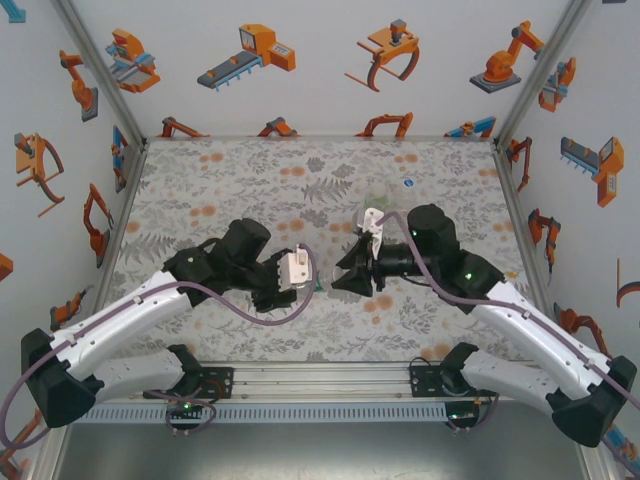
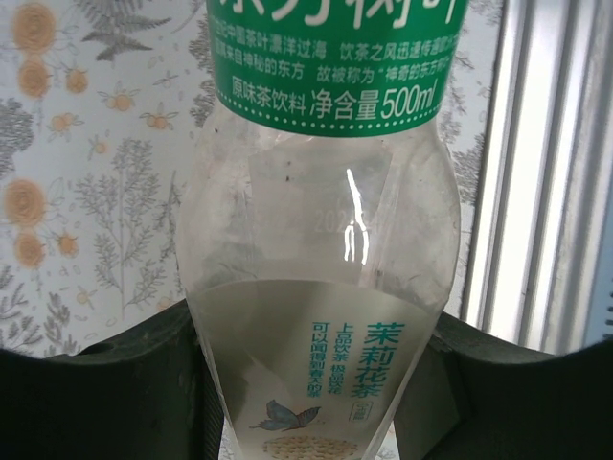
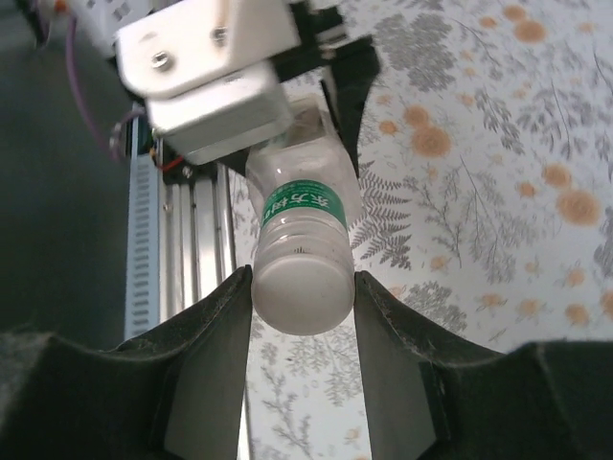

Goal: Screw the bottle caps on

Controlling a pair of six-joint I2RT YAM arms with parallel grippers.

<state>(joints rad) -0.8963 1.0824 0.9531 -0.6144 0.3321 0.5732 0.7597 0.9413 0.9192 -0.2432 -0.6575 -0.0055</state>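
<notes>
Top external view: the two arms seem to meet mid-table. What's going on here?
Both arms hold one bottle between them above the floral-patterned table. The left gripper is shut on the whitish-clear plastic bottle with a green-and-white label. The right gripper clamps the bottle's rounded whitish end, a finger against each side. Whether a cap is on this bottle cannot be told.

The bottle (image 2: 316,240) is clear, glossy plastic that catches the light, with a shiny green-and-white film label (image 2: 335,57). The fingers (image 3: 206,374) look like matt black plastic, the table (image 1: 250,180) cover is a matt floral print, and the rail (image 1: 320,378) is ribbed bare metal.
</notes>
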